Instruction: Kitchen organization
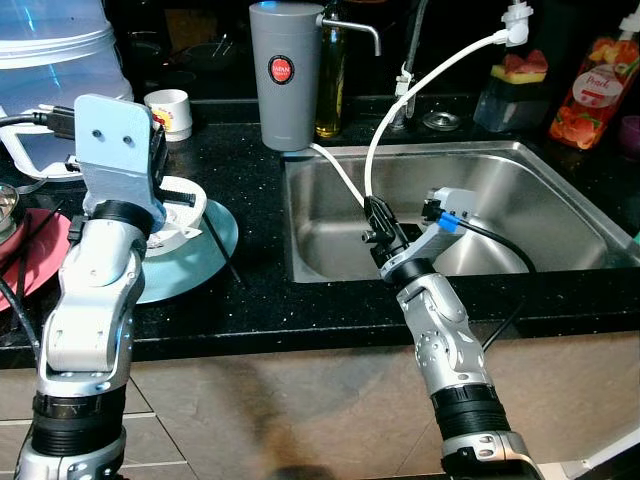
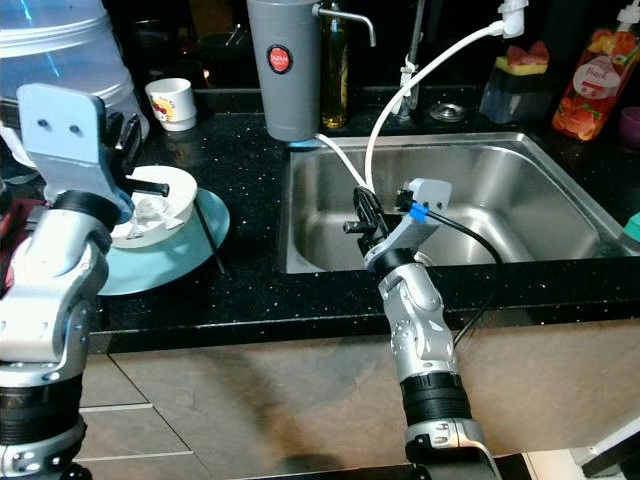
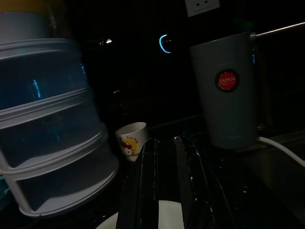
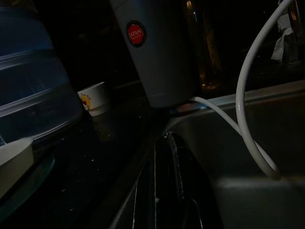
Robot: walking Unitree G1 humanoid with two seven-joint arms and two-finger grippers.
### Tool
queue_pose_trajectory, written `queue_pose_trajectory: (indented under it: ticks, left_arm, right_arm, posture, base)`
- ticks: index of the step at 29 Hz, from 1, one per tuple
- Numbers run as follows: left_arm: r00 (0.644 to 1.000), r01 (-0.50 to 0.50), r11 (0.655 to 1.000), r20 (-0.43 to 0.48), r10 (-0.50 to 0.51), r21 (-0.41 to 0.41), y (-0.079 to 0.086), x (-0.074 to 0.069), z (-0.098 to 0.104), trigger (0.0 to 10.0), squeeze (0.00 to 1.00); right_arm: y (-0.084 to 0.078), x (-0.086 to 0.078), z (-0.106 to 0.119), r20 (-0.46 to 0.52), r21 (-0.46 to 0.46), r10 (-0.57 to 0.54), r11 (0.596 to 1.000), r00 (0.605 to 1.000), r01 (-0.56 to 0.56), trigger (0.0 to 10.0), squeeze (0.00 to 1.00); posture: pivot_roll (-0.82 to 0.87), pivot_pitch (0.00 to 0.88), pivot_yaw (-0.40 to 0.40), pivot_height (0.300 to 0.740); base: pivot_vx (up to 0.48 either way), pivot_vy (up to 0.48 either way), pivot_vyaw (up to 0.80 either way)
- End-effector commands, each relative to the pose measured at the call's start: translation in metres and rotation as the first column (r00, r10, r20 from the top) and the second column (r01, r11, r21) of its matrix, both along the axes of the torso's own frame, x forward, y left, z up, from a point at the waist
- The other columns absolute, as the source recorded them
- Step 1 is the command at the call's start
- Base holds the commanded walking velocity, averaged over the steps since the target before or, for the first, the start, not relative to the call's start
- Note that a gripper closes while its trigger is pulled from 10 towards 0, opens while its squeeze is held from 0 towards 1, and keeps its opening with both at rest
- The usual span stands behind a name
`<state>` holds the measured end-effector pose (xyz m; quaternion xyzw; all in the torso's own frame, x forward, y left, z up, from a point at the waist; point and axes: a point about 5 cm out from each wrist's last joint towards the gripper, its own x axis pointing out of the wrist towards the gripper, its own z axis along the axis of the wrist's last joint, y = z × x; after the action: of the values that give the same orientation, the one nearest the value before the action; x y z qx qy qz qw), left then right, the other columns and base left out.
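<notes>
While my left hand [image 2: 135,125] hovers over the white bowl [image 2: 160,205] on the pale blue round plate [image 2: 195,245], I see its fingers a narrow gap apart, grasping nothing. Both dishes sit on the black speckled table [image 2: 250,200], left of the stainless steel sink [image 2: 520,200]. My right hand [image 1: 378,215] hangs over the sink's near left corner, just beside the white hose [image 1: 375,140], fingers pressed together and empty. Behind the sink stands a tall grey cylindrical canister with a red label [image 1: 285,75]; a small white printed cup [image 1: 170,112] sits farther left, near a clear stacked plastic container [image 1: 55,60].
</notes>
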<state>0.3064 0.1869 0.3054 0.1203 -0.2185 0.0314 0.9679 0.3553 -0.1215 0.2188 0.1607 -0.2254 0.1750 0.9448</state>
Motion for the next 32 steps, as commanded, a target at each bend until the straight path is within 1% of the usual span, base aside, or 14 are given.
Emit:
queue_pose_trajectory:
  ticks: [1, 4, 7, 11, 27, 32]
  left_arm:
    - [1.000, 0.024, 1.000, 0.014, -0.024, 0.006, -0.005, -0.002, 0.005, 10.0, 0.00]
    - [0.999, 0.030, 1.000, 0.014, -0.030, 0.005, -0.006, -0.002, 0.005, 10.0, 0.00]
    - [1.000, 0.021, 1.000, 0.023, -0.021, 0.018, -0.007, -0.003, 0.007, 10.0, 0.00]
    - [0.999, 0.048, 0.999, 0.024, -0.048, 0.016, -0.011, -0.003, 0.008, 10.0, 0.00]
    - [0.997, 0.073, 0.997, 0.013, -0.073, 0.000, -0.014, -0.003, 0.010, 10.0, 0.00]
    - [0.997, 0.077, 0.997, 0.010, -0.077, 0.000, -0.015, -0.003, 0.010, 10.0, 0.00]
  right_arm:
    - [0.001, 0.001, -0.003, -0.017, 0.004, 0.010, 1.000, 1.000, -0.010, 10.0, 0.00]
    - [0.001, 0.002, -0.004, -0.018, 0.004, 0.009, 1.000, 1.000, -0.009, 10.0, 0.00]
    - [0.000, 0.002, -0.004, -0.017, 0.005, 0.009, 1.000, 1.000, -0.009, 10.0, 0.00]
    - [0.001, 0.001, -0.005, -0.018, 0.008, 0.010, 1.000, 1.000, -0.009, 10.0, 0.00]
    - [0.001, -0.001, -0.006, -0.018, 0.010, 0.008, 1.000, 1.000, -0.008, 10.0, 0.00]
    - [0.001, -0.001, -0.005, -0.018, 0.011, 0.008, 1.000, 1.000, -0.008, 10.0, 0.00]
  posture:
    - [0.15, 0.078, 0.030, 0.740]
    - [0.15, 0.077, 0.030, 0.740]
    - [0.15, 0.073, 0.030, 0.740]
    - [0.15, 0.065, 0.035, 0.740]
    - [0.15, 0.062, 0.039, 0.740]
    - [0.15, 0.067, 0.039, 0.740]
  base:
    - [0.000, 0.480, 0.00]
    - [0.000, 0.480, 0.00]
    - [0.000, 0.000, 0.00]
    - [0.000, 0.000, 0.00]
    - [0.000, 0.000, 0.00]
    - [0.000, 0.400, 0.00]
